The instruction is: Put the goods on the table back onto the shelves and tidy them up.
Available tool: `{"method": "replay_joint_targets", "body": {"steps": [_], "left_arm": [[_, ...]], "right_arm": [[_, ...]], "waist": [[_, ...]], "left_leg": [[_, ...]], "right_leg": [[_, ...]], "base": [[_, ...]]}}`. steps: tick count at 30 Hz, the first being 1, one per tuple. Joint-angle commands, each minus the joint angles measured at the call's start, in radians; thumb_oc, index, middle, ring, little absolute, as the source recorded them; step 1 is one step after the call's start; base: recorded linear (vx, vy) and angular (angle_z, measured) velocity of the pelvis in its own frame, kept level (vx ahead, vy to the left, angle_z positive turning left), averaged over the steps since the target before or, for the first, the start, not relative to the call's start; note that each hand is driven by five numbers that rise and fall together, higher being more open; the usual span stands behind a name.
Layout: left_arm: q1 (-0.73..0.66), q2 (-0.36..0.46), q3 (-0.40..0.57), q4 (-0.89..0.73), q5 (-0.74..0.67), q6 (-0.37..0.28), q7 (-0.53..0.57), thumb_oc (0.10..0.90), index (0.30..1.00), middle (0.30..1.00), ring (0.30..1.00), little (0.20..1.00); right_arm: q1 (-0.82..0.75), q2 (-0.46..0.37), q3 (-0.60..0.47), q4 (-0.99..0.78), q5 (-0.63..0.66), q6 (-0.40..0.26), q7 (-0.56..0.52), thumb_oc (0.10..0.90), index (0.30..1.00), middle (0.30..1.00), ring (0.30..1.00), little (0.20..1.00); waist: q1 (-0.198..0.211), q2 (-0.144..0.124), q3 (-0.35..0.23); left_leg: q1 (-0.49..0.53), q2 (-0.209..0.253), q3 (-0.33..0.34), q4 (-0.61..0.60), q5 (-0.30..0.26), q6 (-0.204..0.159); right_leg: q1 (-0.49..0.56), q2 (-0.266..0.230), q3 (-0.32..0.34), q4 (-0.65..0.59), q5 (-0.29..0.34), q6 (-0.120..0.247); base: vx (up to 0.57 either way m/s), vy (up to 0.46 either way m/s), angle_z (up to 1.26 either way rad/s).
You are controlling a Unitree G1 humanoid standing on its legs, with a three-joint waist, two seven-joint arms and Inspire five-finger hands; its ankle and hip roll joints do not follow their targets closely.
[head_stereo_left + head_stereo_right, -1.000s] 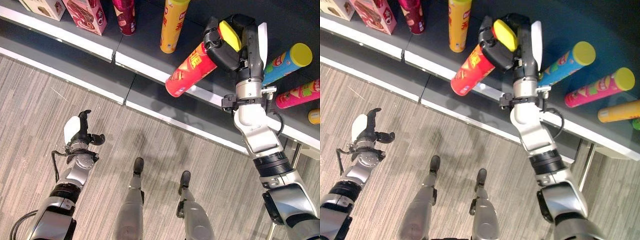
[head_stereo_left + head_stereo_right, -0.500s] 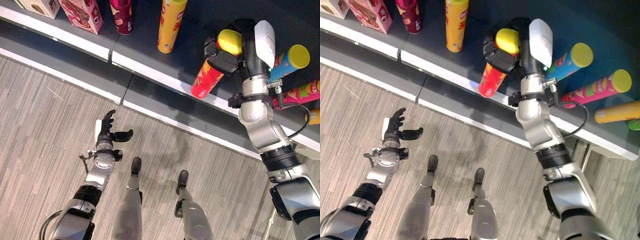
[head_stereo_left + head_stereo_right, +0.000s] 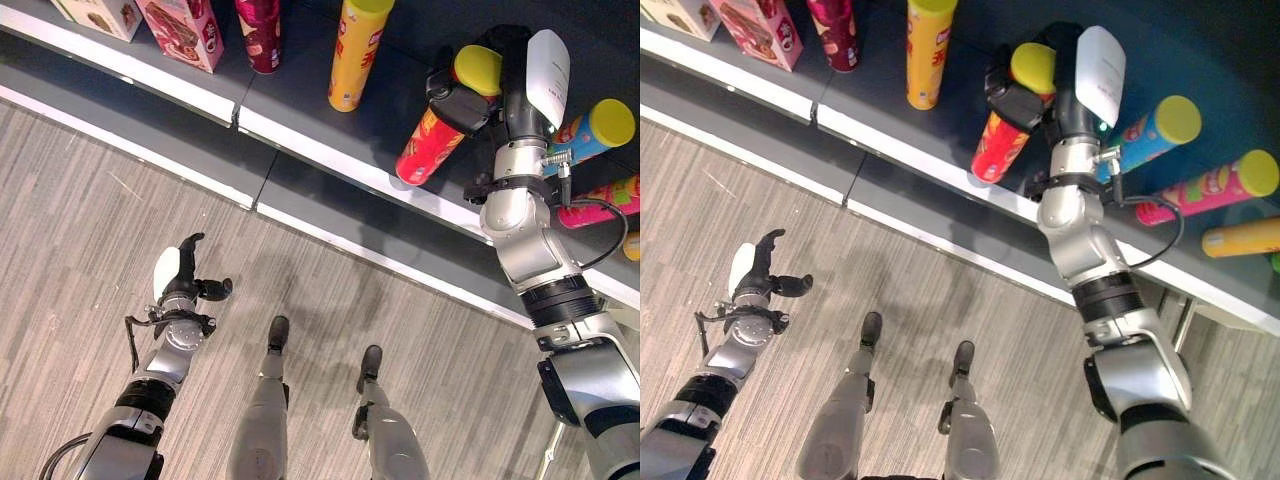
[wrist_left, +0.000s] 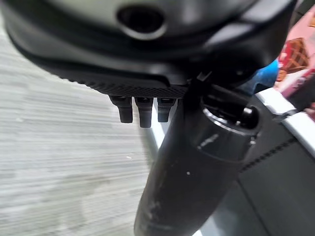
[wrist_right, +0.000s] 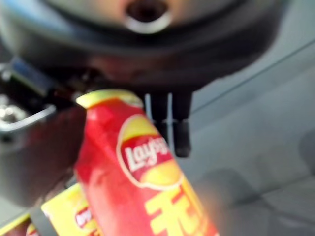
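While my right hand (image 3: pixel 500 75) is wrapped round the red can (image 3: pixel 432 140), head views put the can tilted over the shelf (image 3: pixel 330 130), its base near the front lip, right of the upright yellow can (image 3: pixel 355 55). Blue can (image 3: pixel 598 128) and pink can (image 3: pixel 600 190) stand just right of my wrist, so I'd swing the top upright without sweeping into them, then seat the base flat before letting go

Right wrist view: fingers curled round the red can's upper part, grip looks firm

Left wrist view: left hand (image 3: pixel 180 285) relaxed, holding nothing, low over the floor (image 3: pixel 90 200)
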Motion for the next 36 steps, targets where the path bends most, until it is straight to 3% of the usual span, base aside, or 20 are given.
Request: {"method": "replay_joint_targets", "body": {"steps": [1,16,36], "left_arm": [[0.005,0.029,-0.004,-0.007,0.061,-0.033,0.086,0.800,0.900,0.900,0.900,0.900],[-0.019,-0.001,-0.032,-0.014,0.052,-0.037,0.141,0.800,0.900,0.900,0.900,0.900],[-0.032,-0.017,-0.055,0.005,0.030,-0.044,0.156,0.800,0.900,0.900,0.900,0.900]], "right_arm": [[-0.128,-0.025,0.001,0.001,-0.033,-0.035,-0.119,0.400,0.300,0.300,0.300,0.300],[-0.215,-0.051,0.032,0.115,-0.082,0.031,-0.206,0.400,0.300,0.300,0.300,0.300],[-0.299,-0.070,0.036,0.264,-0.049,0.082,-0.293,0.400,0.300,0.300,0.300,0.300]], "waist": [[0.003,0.002,-0.148],[0.027,0.029,-0.129],[0.037,0.053,-0.124]], "left_leg": [[0.005,0.120,0.003,0.023,-0.066,-0.077],[-0.022,0.098,-0.022,0.028,-0.062,-0.070],[-0.041,0.087,-0.016,0.021,-0.056,-0.068]], "right_leg": [[-0.073,-0.150,0.036,0.144,0.005,0.065],[-0.075,-0.166,0.018,0.172,-0.014,0.066],[-0.088,-0.180,0.011,0.161,-0.008,0.070]], "base": [[0.04,-0.026,0.12],[0.02,-0.011,0.08],[0.00,-0.001,0.00]]}}
